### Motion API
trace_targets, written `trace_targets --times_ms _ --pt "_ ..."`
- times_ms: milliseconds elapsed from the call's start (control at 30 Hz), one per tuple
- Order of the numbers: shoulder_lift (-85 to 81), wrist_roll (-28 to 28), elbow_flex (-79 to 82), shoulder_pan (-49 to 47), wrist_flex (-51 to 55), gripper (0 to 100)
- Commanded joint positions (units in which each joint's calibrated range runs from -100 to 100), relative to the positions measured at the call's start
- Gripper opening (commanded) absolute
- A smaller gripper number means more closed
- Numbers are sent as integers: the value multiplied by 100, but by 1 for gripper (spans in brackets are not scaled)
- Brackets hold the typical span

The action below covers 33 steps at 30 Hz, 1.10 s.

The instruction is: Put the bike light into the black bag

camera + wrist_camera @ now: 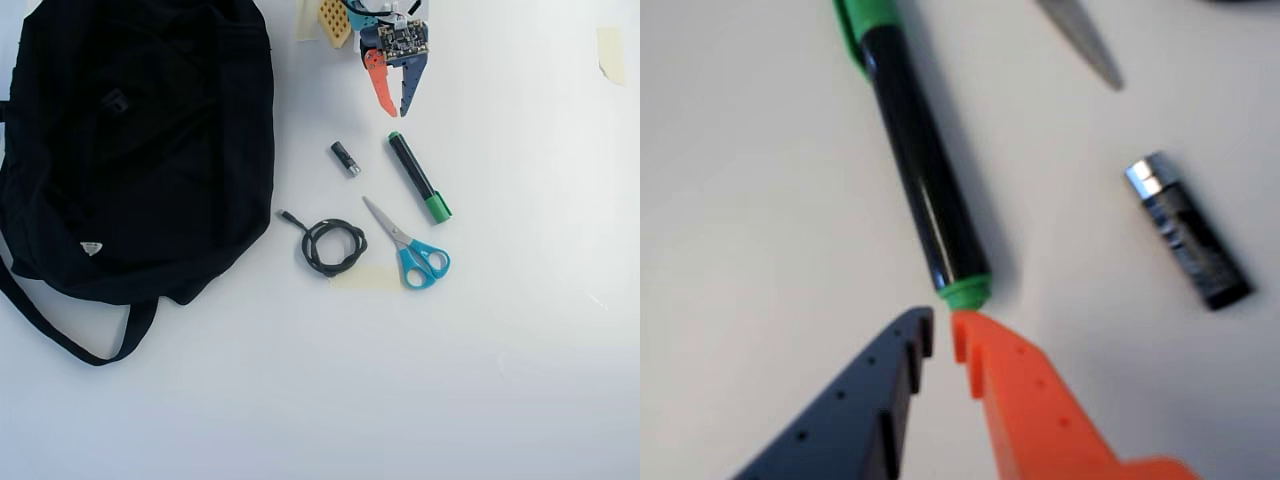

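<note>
Progress check: hard to call. No bike light anywhere on the table in either view, so either tucked inside the bag (140, 140) or just out of sight. Can't tell which, since the bag lies as a dark heap at the left of the overhead view with no visible opening.

Gripper (397, 110) at the top of the overhead view, well apart from the bag, pointing down at the near end of the marker (418, 178). In the wrist view, gripper (942, 330) tips pinched almost together, only a sliver of a gap, holding nothing, green end of the marker (925, 160) just beyond them.

Other clutter: small black-and-silver cylinder (345, 158) beside the marker, scissors (405, 245) and a coiled cable (333, 247) lower down. None of these looks like the light.

Best guess: either done already with the light bagged, or not started with the light off camera. Nothing in hand, so no carry in progress.
</note>
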Motion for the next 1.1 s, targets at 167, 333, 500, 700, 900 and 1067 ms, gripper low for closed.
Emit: trace_targets --times_ms 167,333,500,700,900,1067 --pt "-573 -27 1013 34 -47 2" --pt "-573 -32 1013 42 582 2" --pt "-573 10 1013 42 978 2" --pt "-573 15 1013 42 952 2" --pt "-565 15 1013 42 944 2" --pt "-565 15 1013 42 944 2"
